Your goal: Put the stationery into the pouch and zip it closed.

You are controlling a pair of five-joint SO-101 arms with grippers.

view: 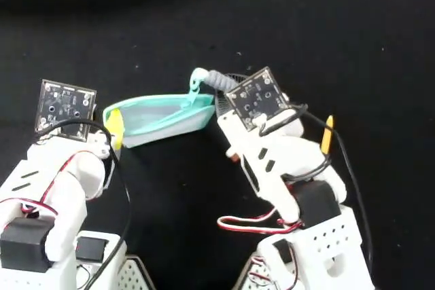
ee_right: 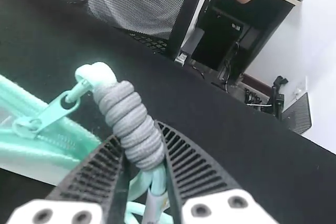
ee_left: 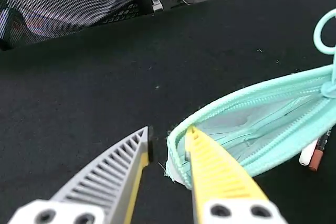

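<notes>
Pouch (view: 163, 117) sits on the black worktop (view: 306, 32) between my two arms, unzipped and gaping.

Right tool (ee_right: 137, 141) is clenched on the grey wrapped cord (ee_right: 128, 124) tied to the zip slider (ee_right: 47, 119), at the pouch end away from my left arm.

Left tool (ee_left: 167, 132) is released. Yellow finger (ee_left: 210, 166) lies over the other pouch end, grey finger (ee_left: 113, 171) is outside it, and bare worktop shows in the gap.

Around:
- Orange pen (view: 327, 134) on the worktop just beside my right arm, on the side away from the pouch.
- White pen tip (ee_left: 308, 153) and brown pen tip (ee_left: 317, 159) poke out from under the pouch edge, bodies hidden.
- Teal ring (ee_left: 325, 30) on the pull is cut off at the frame edge.

Can't make out any contents inside the pouch. From above, the slider end is in view beside my right wrist.
</notes>
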